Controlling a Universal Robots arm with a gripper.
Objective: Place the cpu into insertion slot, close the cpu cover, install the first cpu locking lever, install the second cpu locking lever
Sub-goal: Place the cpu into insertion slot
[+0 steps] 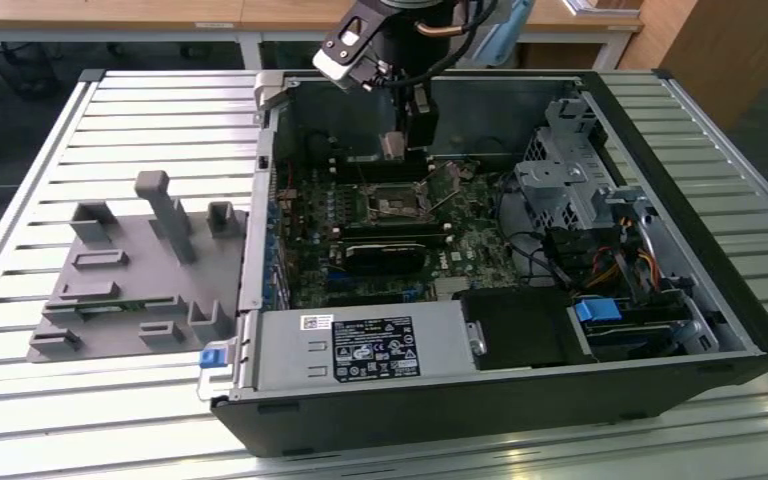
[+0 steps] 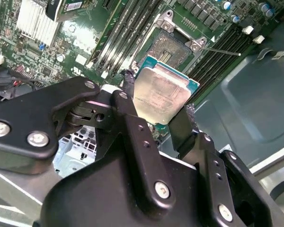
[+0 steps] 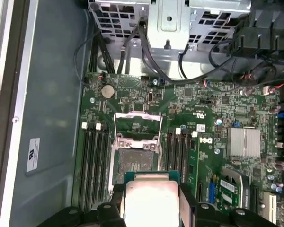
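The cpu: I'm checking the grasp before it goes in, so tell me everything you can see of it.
The cpu is a small flat square chip with a dull silvery-tan metal top and a thin teal edge. The gripper clamps two opposite edges between black fingers, metal face toward the wrist cameras. It hangs above the green board, apart from the open insertion slot.

Black gripper linkage — silver screws, perhaps a white wrist housing.
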